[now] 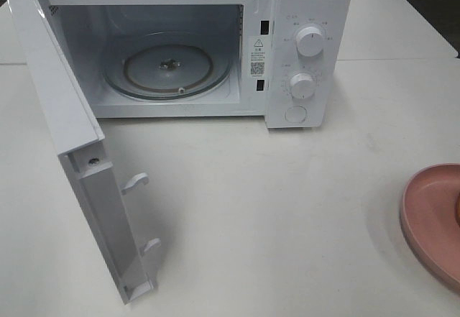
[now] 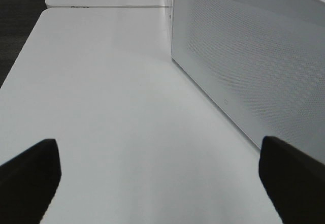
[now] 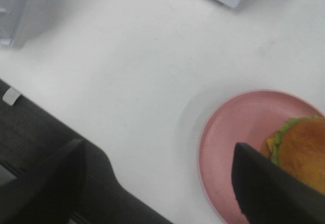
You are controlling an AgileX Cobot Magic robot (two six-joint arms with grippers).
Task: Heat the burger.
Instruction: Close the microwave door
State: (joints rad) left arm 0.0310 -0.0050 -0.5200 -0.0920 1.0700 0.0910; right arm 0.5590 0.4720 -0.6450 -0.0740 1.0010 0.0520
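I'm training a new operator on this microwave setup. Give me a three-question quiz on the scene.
1. True or false: the microwave door is shut.
2. The burger sits on: A) the glass turntable; B) the pink plate; C) the bare table.
3. Fill in: both the left gripper and the right gripper are ____.

Key: 1 false, the door stands open; 2 B; 3 open, and neither holds anything.
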